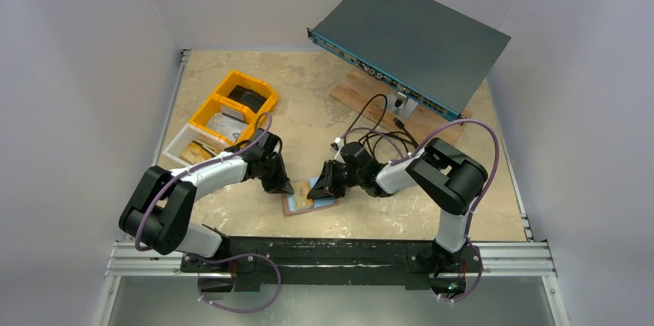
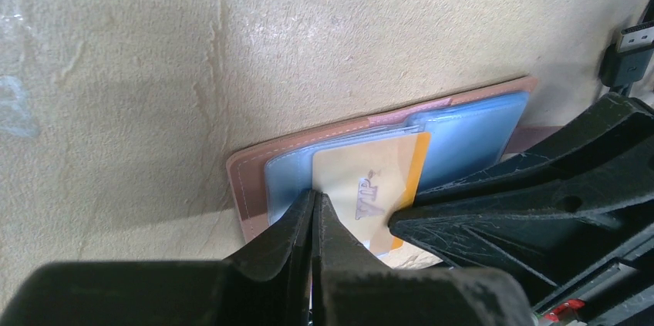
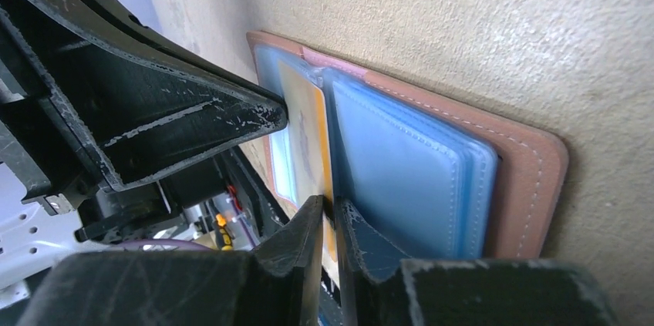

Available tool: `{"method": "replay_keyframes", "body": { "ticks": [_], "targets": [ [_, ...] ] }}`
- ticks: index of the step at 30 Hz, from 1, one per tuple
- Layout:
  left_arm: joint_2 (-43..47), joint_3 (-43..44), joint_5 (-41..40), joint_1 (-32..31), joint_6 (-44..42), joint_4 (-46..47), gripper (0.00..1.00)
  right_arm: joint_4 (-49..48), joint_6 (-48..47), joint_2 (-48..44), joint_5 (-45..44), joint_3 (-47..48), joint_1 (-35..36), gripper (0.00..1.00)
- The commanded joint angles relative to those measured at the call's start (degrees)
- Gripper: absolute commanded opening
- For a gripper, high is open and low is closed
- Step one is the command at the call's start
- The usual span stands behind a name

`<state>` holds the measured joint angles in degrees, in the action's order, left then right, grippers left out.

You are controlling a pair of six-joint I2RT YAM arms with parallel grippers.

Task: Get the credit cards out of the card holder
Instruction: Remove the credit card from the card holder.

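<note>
Card: a cream card with an orange edge (image 2: 362, 179) sits partly out of the blue sleeves (image 3: 401, 164), at the lower middle of the left wrist view.
Card holder: the tan leather holder (image 3: 532, 179) lies open and flat on the beige table (image 2: 116, 72). In the top view it is at the lower middle, between my two arms.
My right gripper (image 3: 329, 222): the fingers are almost together and the orange edge is in the thin gap. I judge it is still closing on this card.
My left gripper (image 2: 312, 214): the fingers are pressed together, with the tip at the card's lower left corner. I cannot tell if anything is held between them.
Risk, holder follows: if the sleeve grips the card and nothing presses the leather down, a pull may drag the whole holder.
Risk, slip: my pinch will be only on the card's edge, so the card may slide out or bend.
Risk, collision: my two grippers are very near each other over the card, so a small wrong move may knock them together.
Around: the yellow bins (image 1: 235, 102) are at the upper left of the top view, well apart.
</note>
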<state>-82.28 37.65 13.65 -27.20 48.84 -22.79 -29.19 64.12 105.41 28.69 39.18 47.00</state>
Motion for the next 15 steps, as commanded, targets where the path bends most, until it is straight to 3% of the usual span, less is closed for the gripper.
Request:
{"method": "replay_keyframes", "body": {
  "ticks": [1,7,15],
  "targets": [
    [-1.74,-0.69,-3.42,-0.79,-0.60,-2.85,0.00,-8.11,3.44,1.05,3.43,-1.30,-0.33,0.09],
    [-1.66,-0.40,-3.91,-0.71,-0.81,-3.61,0.00,-9.77,4.47,0.80,3.11,-2.77,-1.06,0.00],
    [-1.73,0.60,-6.01,-0.67,-1.76,-6.00,0.00,-8.61,4.10,-1.71,1.03,-5.35,-2.33,0.00]
  ]
}}
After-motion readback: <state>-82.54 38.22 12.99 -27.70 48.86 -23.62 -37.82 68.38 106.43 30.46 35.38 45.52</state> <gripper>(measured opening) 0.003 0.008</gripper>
